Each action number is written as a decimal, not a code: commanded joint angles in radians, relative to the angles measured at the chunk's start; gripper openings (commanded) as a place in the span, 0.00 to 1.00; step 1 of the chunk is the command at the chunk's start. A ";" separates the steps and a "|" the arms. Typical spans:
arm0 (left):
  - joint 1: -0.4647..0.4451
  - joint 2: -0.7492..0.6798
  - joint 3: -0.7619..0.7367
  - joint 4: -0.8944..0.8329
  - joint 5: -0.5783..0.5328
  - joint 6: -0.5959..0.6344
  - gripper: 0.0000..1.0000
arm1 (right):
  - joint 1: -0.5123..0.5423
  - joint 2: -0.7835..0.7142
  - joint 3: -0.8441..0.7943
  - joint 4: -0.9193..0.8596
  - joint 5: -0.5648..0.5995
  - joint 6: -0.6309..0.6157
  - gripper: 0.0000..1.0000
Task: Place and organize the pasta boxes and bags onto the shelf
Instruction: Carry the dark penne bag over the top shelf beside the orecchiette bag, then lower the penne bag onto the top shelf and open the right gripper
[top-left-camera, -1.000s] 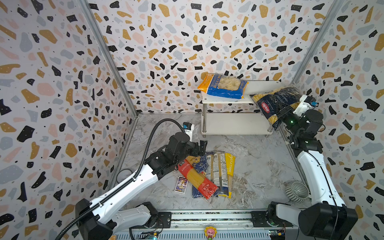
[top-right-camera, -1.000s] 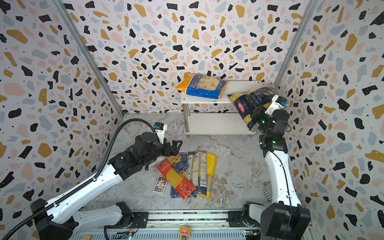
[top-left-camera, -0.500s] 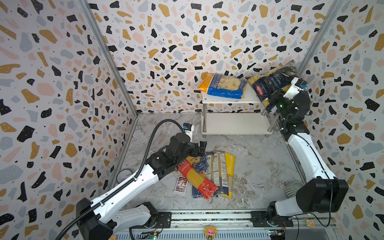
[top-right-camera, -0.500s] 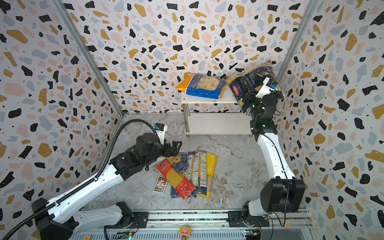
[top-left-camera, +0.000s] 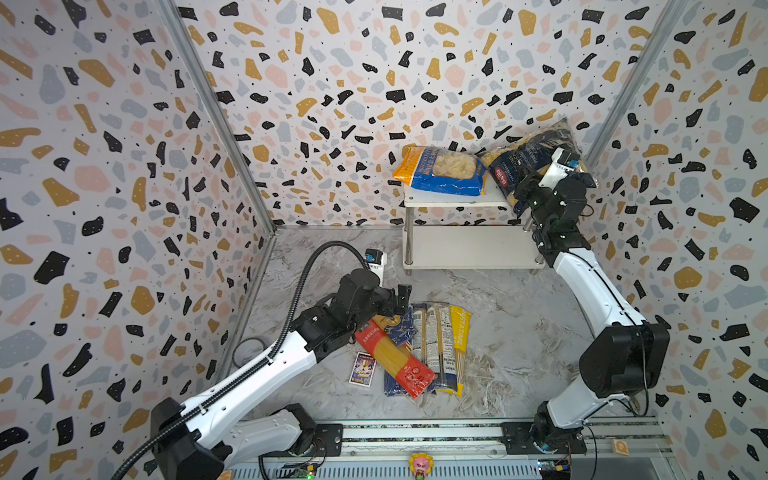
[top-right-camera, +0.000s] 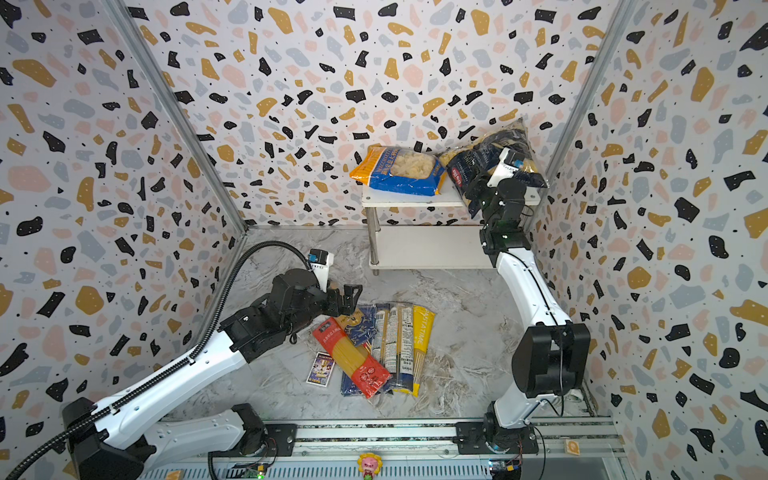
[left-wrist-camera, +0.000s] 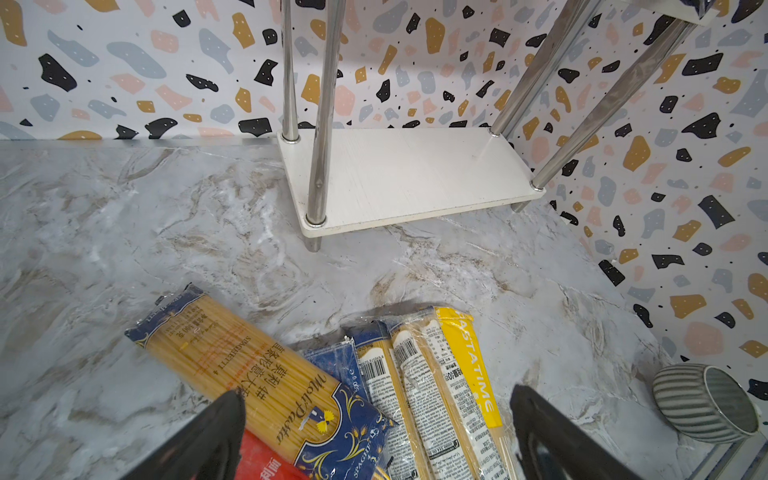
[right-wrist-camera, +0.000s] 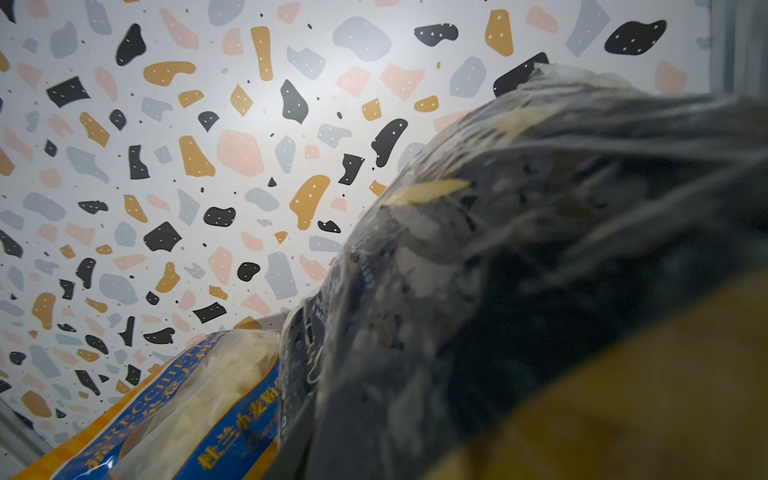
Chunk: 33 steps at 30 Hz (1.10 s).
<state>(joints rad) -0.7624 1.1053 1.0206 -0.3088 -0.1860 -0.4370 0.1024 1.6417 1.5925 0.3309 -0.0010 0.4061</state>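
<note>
Held the navy penne bag (top-left-camera: 524, 160) tilted at the right end of the shelf (top-left-camera: 453, 202), at top-board height and touching the shell bag (top-left-camera: 441, 171) that lay flat there. Clamped the right claw (top-left-camera: 525, 192) on its lower part, with the filling between the fingers, with the fingertips hidden. Left the spaghetti packs (top-left-camera: 434, 345) on the table (top-left-camera: 523, 324) beside a picture card (top-left-camera: 363, 369). Hovered the left claw (top-left-camera: 401, 296), spread wide, over their far ends. Had moved the bag inward in the last second from the shelf's right end.
</note>
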 joint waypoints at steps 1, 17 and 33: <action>-0.003 -0.016 -0.018 0.041 -0.010 0.017 1.00 | -0.002 -0.037 0.204 0.189 0.017 -0.072 0.26; -0.003 -0.038 -0.039 0.057 -0.005 0.007 1.00 | 0.024 0.114 0.535 -0.280 0.105 0.055 0.42; -0.003 -0.091 -0.068 0.056 0.006 -0.002 0.99 | 0.022 0.113 0.700 -0.602 0.069 0.211 0.68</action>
<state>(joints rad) -0.7624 1.0340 0.9688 -0.2829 -0.1841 -0.4377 0.1184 1.8626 2.2269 -0.3099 0.0750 0.6018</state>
